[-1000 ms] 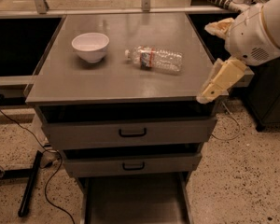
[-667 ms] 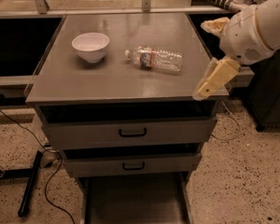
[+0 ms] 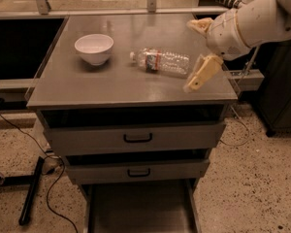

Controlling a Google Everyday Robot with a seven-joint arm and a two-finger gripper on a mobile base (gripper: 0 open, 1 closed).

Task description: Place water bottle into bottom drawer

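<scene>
The water bottle [image 3: 162, 62] lies on its side on the grey cabinet top [image 3: 87, 89], white cap pointing left, reddish label band near the cap. My gripper [image 3: 189, 56] hovers at the bottle's right end, open and empty, with one cream finger [image 3: 203, 73] in front of the bottle's base and the other behind it. The bottom drawer [image 3: 140, 210] is pulled out at the foot of the cabinet, and its flat floor holds nothing.
A white bowl [image 3: 93, 47] stands on the cabinet top left of the bottle. Two upper drawers [image 3: 136, 138] with black handles are shut. A black cable and a stand leg [image 3: 31, 191] lie on the speckled floor at the left.
My arm and gripper have moved left across the cabinet top, from past its right edge to the bottle's right end. The bottle and bowl have not moved.
</scene>
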